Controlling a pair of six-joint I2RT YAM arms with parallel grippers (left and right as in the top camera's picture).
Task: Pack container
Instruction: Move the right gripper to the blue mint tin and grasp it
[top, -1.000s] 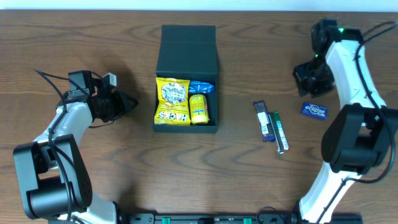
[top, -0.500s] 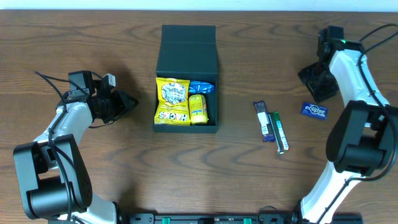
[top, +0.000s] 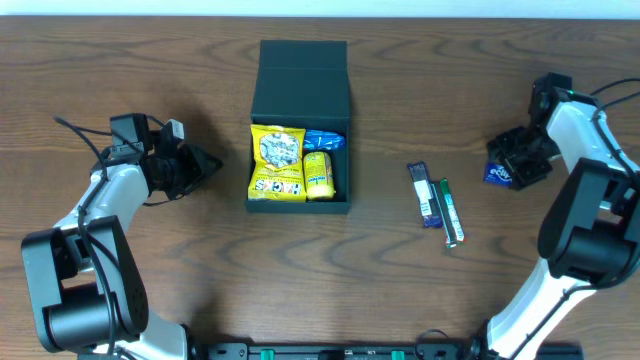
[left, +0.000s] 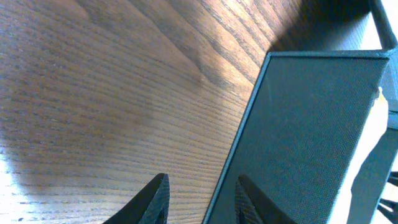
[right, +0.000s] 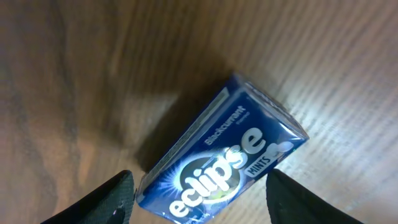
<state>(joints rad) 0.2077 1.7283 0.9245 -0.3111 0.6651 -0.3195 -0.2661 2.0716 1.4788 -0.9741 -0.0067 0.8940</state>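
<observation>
My right gripper (right: 202, 202): jaws spread wide, straddling the near end of the blue mint box (right: 227, 155), which lies flat on the table (right: 74, 74); nothing clamped. Beyond, two snack bars (top: 436, 205). Container (top: 303, 80) mid-table, lid open, yellow packets (top: 278, 160) inside. My left gripper (left: 199, 196) is beside its wall, jaws slightly parted, empty.

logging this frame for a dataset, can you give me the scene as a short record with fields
container: open, lid flap back
inside: yellow snack bag, small yellow packet, blue packet
on table: dark stick, green stick, Eclipse mints box
left gripper: open, empty, left of container
right gripper: open, fingers either side of Eclipse mints box
</observation>
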